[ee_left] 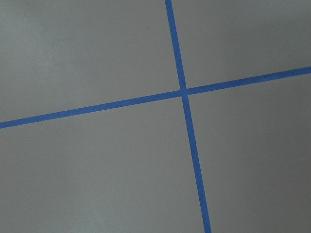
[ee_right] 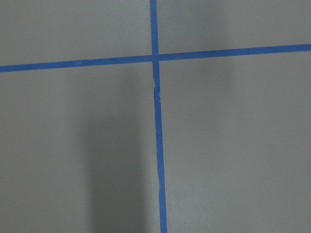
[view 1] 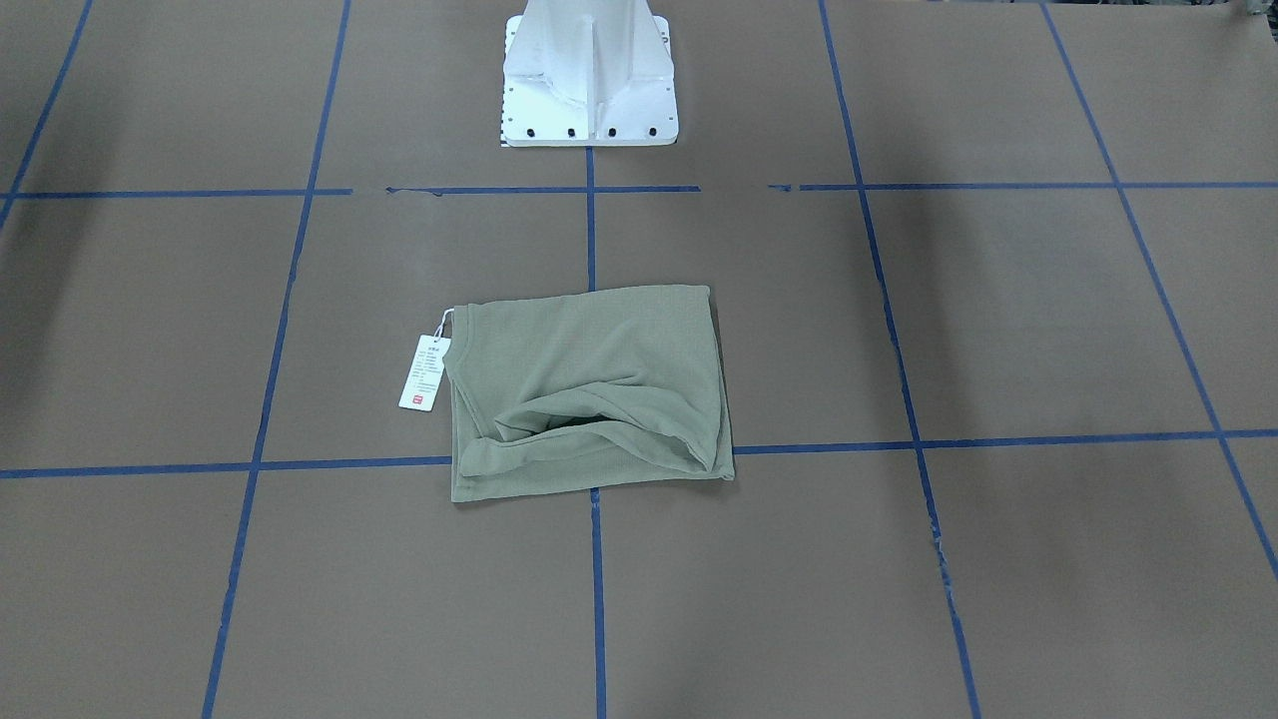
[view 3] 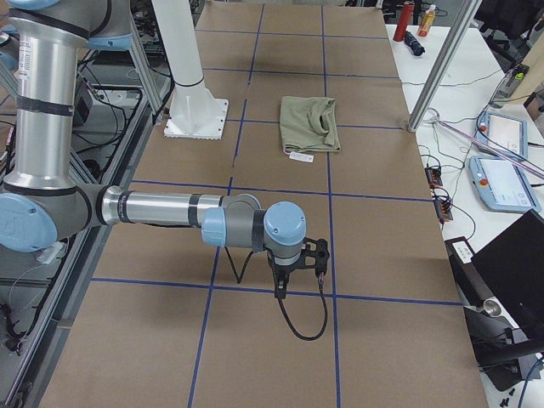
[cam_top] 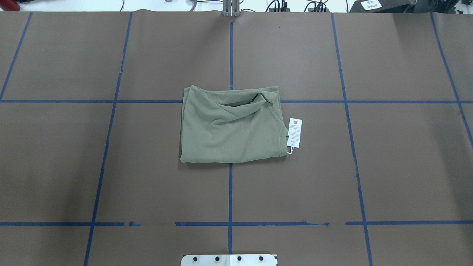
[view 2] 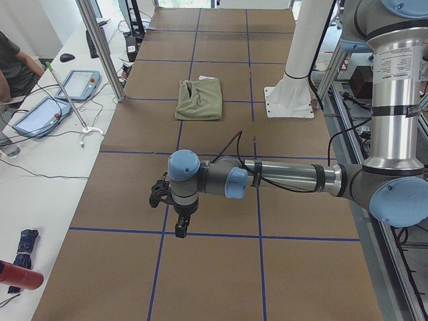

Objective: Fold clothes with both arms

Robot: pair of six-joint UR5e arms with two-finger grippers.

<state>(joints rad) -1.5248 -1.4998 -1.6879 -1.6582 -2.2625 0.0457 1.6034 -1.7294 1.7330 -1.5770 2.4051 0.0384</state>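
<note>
The sage-green shirt (view 1: 589, 384) lies folded into a compact rectangle at the table's middle (cam_top: 231, 125), with a rumpled fold along its far edge. Its white hang tag (cam_top: 294, 132) sticks out on the robot's right. Neither arm shows in the overhead or front-facing views. In the exterior left view, my left gripper (view 2: 177, 224) hangs well above bare paper, far from the shirt (view 2: 199, 99). In the exterior right view, my right gripper (view 3: 285, 285) hangs likewise, far from the shirt (view 3: 308, 121). I cannot tell whether either is open or shut. Both wrist views show only brown paper and blue tape.
The white pedestal base (view 1: 589, 80) stands at the robot's edge of the table. Blue tape lines grid the brown paper. A side bench holds tablets (view 2: 77, 83) and cables, with a person's arm (view 2: 13, 63) beside it. A metal post (view 2: 100, 47) rises at the table's edge.
</note>
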